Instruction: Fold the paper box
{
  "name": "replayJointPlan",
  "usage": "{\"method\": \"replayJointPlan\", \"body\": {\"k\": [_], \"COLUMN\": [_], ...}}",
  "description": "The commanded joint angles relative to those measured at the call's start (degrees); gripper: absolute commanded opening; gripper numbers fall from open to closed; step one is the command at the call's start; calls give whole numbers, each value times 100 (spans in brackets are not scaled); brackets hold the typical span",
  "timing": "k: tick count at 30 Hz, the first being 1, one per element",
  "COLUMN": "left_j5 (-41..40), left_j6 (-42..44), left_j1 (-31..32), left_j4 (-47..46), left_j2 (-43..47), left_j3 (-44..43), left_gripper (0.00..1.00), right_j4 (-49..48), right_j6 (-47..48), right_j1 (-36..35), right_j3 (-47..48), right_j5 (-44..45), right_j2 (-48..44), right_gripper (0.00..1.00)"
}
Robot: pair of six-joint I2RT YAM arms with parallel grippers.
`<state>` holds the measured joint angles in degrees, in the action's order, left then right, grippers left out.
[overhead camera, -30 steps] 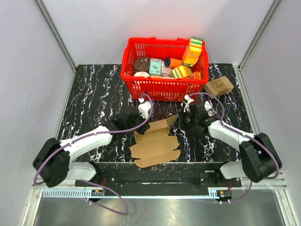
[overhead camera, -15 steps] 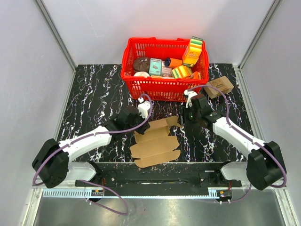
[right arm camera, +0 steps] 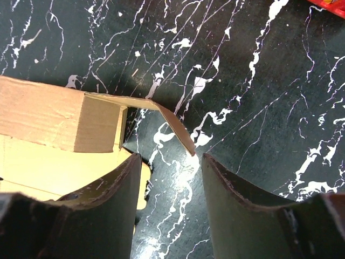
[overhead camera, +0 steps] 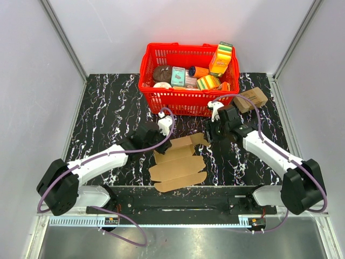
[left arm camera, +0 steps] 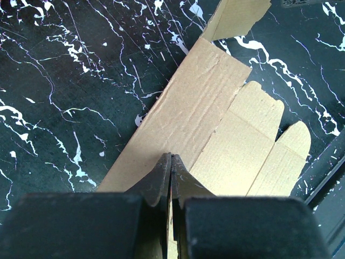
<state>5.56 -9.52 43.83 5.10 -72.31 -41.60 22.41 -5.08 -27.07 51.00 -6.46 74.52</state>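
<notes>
box: plain brown die-cut cardboard paper box (overhead camera: 178,164) is lying on the black marbled surface (overhead camera: 108,102) between the arms, fold lines running roughly left-right.
left tool: left tool (left arm camera: 170,162) is pinching shut on the box's left wall.
right tool: right tool (right arm camera: 170,162) is hovering with jaws apart, holding nothing.
key relation: bent brown corner flap (right arm camera: 173,125) is sitting just ahead of the right tool's gap, so the right arm is nearer.
</notes>
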Motion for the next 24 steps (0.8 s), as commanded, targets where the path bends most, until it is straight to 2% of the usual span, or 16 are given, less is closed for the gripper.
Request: {"method": "replayJointPlan", "body": {"k": [1, 10, 24], "left_j5": [-91, -82, -90], "left_j6": [-41, -59, -68], "left_j1": [29, 29, 20], "left_j4": [-53, -53, -62], "left_j2": [139, 147, 165], "left_j3": [-23, -23, 21], "left_gripper": [0, 0, 0], "right_j4": [-88, -255, -176], "right_j6": [192, 209, -10], "right_j1": [-26, -26, -26], "right_j3": [278, 384, 358], "right_j5": [145, 92, -303], "right_j2": [247, 721, 669], "right_gripper": [54, 43, 23]}}
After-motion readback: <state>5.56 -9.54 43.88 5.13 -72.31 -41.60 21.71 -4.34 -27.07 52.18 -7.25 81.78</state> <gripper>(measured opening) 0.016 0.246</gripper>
